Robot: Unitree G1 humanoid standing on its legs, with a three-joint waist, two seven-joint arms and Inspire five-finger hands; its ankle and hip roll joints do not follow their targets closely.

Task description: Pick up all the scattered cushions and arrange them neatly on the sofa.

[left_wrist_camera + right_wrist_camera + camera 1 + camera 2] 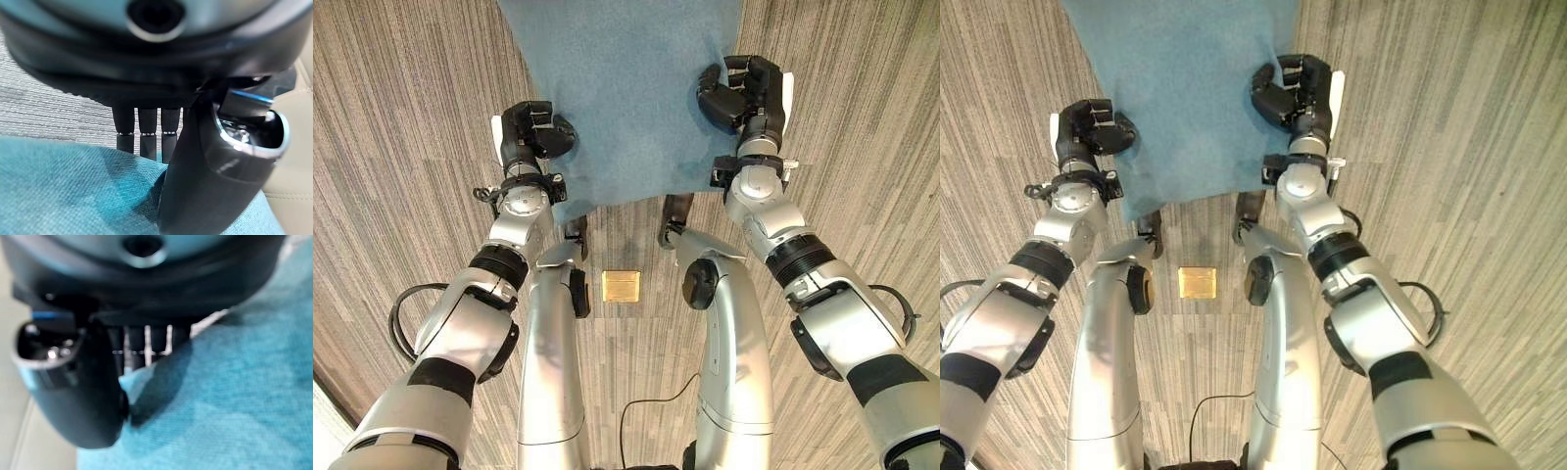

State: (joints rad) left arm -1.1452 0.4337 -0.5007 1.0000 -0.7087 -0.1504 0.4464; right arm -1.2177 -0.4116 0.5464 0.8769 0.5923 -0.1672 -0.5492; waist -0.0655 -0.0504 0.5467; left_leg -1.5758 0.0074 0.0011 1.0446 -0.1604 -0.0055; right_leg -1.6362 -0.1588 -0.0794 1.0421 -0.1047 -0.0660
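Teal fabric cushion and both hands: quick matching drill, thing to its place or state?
Things:
1. teal fabric cushion
2. left hand
3. right hand
4. square brass floor plate

States:
A. set into the floor
B. curled on the cushion's right edge
C. held between both hands
D. curled on the cushion's left edge

Pairs: 1-C, 2-D, 3-B, 4-A

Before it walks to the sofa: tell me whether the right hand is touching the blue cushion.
Touching. In the right wrist view the right hand has its thumb on top of the blue cushion and its fingers under the edge, pinching it with no gap.
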